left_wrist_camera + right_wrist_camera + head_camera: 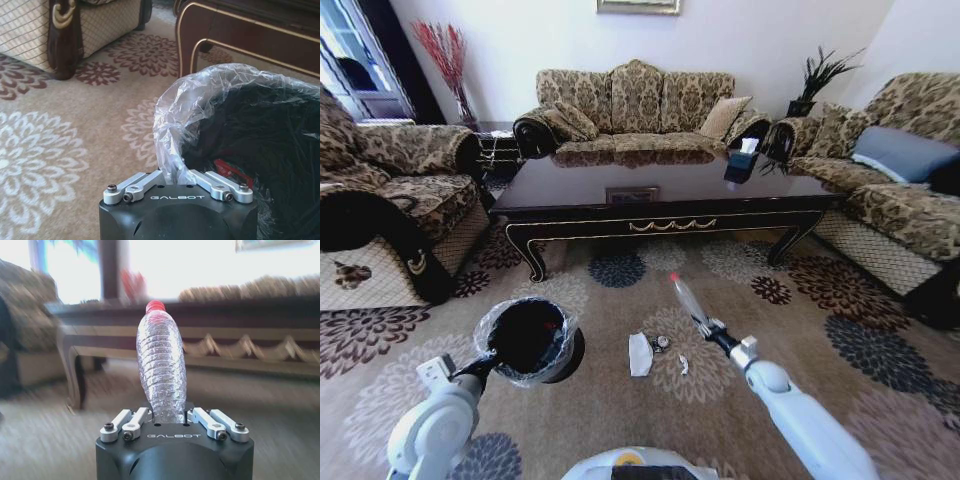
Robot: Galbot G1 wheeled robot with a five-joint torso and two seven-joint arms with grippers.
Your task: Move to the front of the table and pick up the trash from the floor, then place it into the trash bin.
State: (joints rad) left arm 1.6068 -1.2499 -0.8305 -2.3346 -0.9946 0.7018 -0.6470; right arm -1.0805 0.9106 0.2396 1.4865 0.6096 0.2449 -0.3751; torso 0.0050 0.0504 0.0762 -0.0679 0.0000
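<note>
My right gripper [708,327] [169,416] is shut on the base of a clear plastic bottle with a red cap [686,296] [161,371], which sticks up and away from it, above the floor [790,330]. My left gripper [492,360] [172,175] is shut on the lined rim of the black trash bin [528,340] [250,130]; something red lies inside the bin. A white crumpled wrapper [640,354] and small dark scraps [663,343] lie on the carpet between the two arms. The dark table [660,190] stands ahead.
A patterned sofa [635,100] sits behind the table, with armchairs at the left [390,200] and right [900,190]. A tissue box [742,160] rests on the tabletop. Open carpet lies in front of the table.
</note>
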